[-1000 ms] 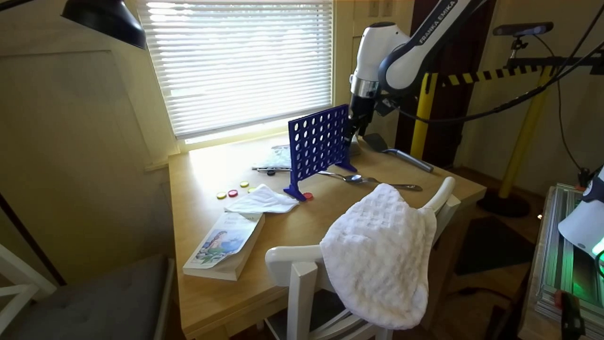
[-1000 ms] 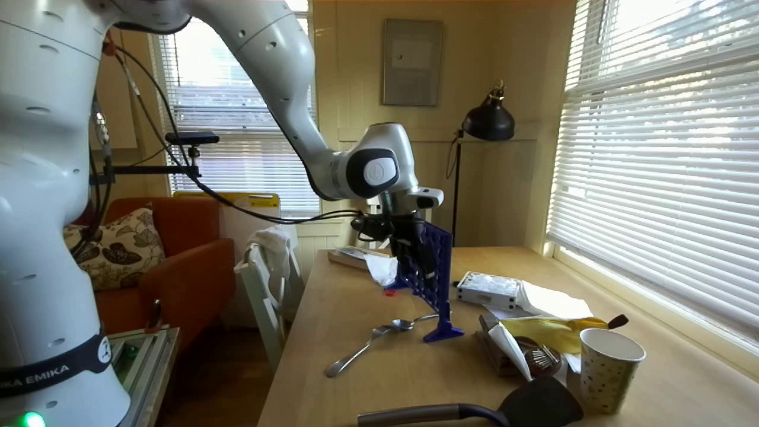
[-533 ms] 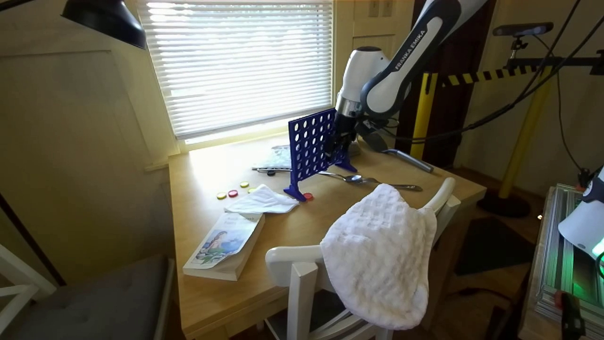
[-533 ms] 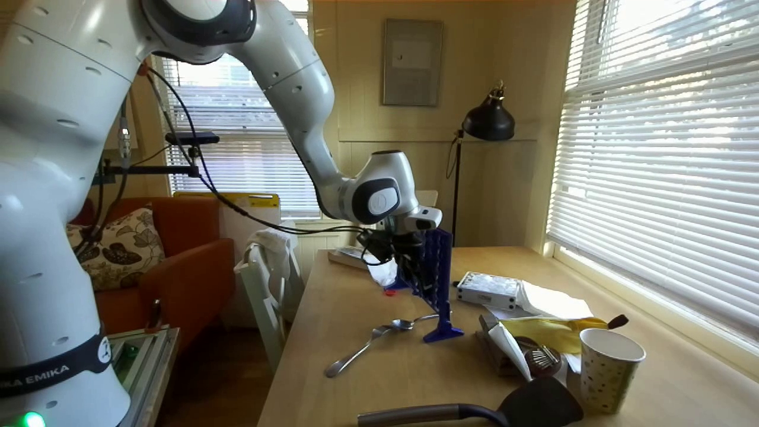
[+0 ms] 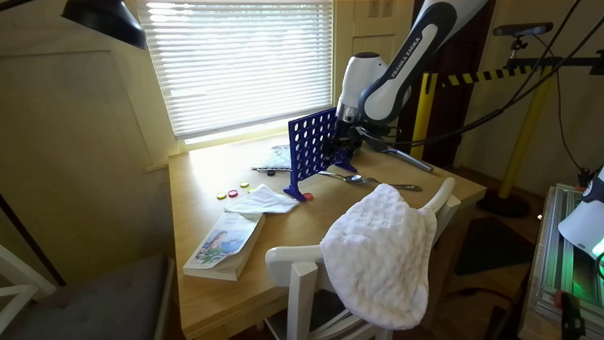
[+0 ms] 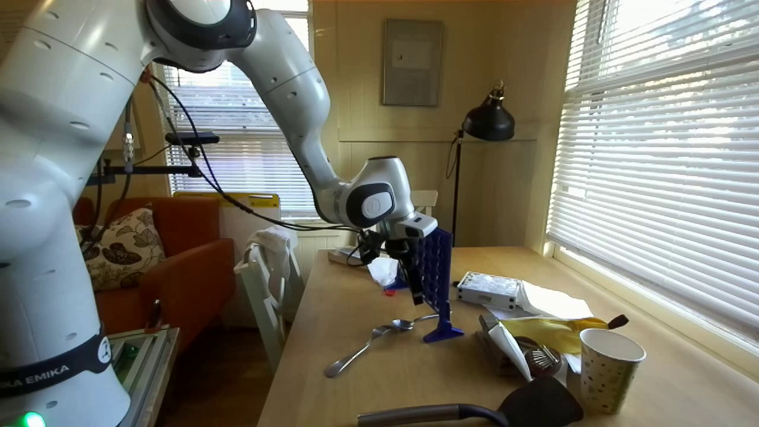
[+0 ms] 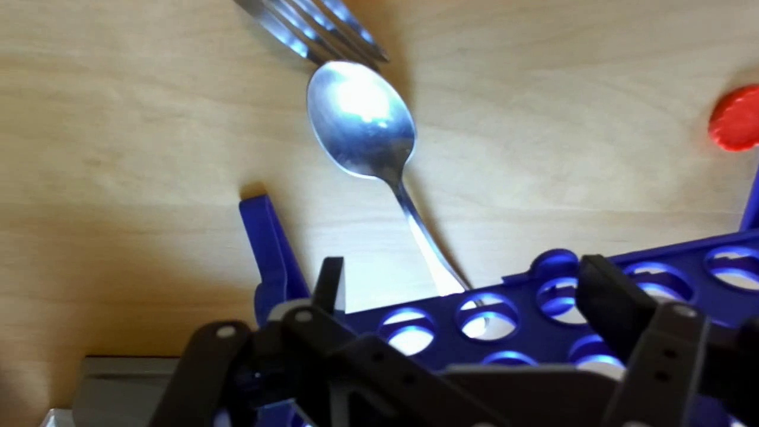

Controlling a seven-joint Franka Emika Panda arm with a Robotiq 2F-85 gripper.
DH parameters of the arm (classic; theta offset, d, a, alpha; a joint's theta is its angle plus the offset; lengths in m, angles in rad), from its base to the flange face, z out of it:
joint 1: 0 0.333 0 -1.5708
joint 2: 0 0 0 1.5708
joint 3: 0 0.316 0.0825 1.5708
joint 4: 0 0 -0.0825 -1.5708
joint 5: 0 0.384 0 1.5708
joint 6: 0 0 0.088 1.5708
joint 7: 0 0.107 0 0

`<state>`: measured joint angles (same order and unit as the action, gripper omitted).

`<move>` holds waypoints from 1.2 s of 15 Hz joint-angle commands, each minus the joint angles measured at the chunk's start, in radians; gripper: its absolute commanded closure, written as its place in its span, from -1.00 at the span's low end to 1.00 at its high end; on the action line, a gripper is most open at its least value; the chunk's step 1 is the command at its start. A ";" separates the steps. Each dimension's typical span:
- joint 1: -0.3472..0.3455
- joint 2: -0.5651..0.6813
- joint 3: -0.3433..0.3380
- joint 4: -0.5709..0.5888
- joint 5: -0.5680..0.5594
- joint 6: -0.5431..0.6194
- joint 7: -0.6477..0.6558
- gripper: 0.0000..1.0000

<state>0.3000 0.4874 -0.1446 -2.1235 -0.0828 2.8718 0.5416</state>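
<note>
Wrist view: gripper [image 7: 462,267] spread wide beside blue rack [image 7: 529,332].

In the wrist view we see the gripper [image 7: 465,287] along the bottom, its two black fingers [image 7: 611,305] spread wide, one near bottom centre, one at lower right. In an exterior view we follow the arm [image 6: 287,89] from its base [image 6: 53,362] at the lower left, up the left edge, over a bend at the top and down to the wrist [image 6: 378,204] near the centre. In an exterior view the forearm [image 5: 408,66] slants in from the upper right, and in both exterior views we find the gripper pointing downward.
</note>
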 commanded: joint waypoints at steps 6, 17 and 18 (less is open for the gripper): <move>0.001 0.008 -0.012 -0.002 0.009 -0.014 -0.056 -1.00; 0.498 0.206 -0.460 -0.091 -0.157 0.351 0.099 -1.00; 0.551 0.252 -0.509 -0.096 -0.097 0.415 0.075 -1.00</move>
<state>0.6826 0.6389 -0.4950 -2.1928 -0.2595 3.1286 0.5999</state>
